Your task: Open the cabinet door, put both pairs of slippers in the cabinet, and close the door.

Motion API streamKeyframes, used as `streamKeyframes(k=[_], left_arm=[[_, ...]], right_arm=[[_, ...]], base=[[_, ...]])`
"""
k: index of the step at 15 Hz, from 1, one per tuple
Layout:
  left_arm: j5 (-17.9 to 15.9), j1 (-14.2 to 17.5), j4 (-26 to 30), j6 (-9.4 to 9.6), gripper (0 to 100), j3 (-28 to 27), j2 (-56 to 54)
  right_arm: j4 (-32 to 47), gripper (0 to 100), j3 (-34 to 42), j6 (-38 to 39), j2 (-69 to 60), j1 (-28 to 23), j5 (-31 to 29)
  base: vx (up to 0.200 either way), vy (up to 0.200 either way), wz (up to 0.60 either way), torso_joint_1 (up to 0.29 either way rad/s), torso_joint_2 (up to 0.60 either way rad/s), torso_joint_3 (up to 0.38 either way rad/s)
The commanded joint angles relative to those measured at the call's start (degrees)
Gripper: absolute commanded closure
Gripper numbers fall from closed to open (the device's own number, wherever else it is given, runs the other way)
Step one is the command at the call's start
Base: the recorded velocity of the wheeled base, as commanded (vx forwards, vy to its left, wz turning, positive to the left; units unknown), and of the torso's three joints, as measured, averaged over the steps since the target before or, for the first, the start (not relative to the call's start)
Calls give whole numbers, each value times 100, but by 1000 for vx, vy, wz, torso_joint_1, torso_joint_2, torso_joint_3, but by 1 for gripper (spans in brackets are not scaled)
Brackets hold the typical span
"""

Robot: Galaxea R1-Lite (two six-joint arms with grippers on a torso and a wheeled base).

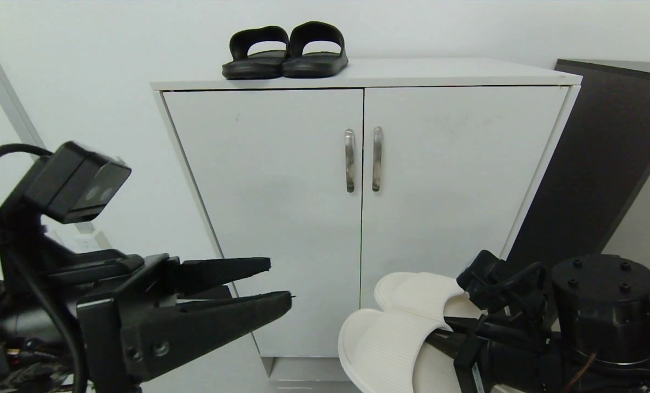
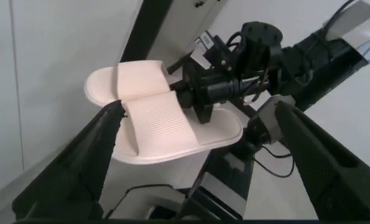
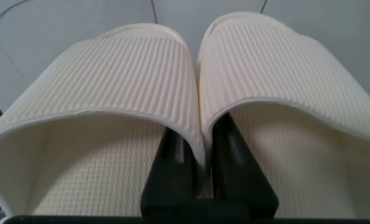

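My right gripper (image 3: 204,171) is closed on the pair of white slippers (image 1: 396,327): one finger sits inside each slipper, under its ribbed strap, and the two press the straps' neighbouring sides together between them, so the pair hangs side by side off my jaws. I hold them low, in front of the bottom of the right door (image 1: 445,180), toes pointing towards the cabinet (image 1: 456,71); I cannot tell whether the toes touch the door. My left gripper (image 1: 280,281) is out in front of the lower part of the left door (image 1: 270,191), its two long black fingers lying roughly level, one above the other. Its jaws stand apart and hold nothing. From my left wrist, the white slippers and my right gripper show beyond that gap. Both cabinet doors are shut, meeting along a thin seam down the middle. The two metal handles, the left handle (image 1: 349,160) and the right handle (image 1: 377,158), stand upright just beside each other on either side of that seam, well above both my grippers. The pair of black slippers (image 1: 285,52) sits on the cabinet's white top, towards its left end, the two side by side and touching, their openings facing me. A dark panel (image 1: 603,164) leans against the wall just to the right of the cabinet.
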Motion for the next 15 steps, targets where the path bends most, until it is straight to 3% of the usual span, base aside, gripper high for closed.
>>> streamKeyframes(k=[1,3,6,12,15], left_arm=[[0,-197,-109,-34,0,-292,618],[123,-214,-513,-78,0,-327,925],[536,-522,-733,-86,0,-477,1250],[668,-777,-733,-78,0,-1303,1822],[668,-777,-724,-86,0,-2041,2375]], right_arm=[[-1,100,-15,-1,14,-3,7],[-1,100,-6,-10,5,-3,-10],[-1,100,-24,-18,14,6,-1],[-1,100,-6,-45,5,23,-1],[-1,100,-24,-27,22,23,25]], base=[[0,0,0,0,0,0],[0,0,0,0,0,0],[0,0,0,0,0,0],[0,0,0,0,0,0],[0,0,0,0,0,0]])
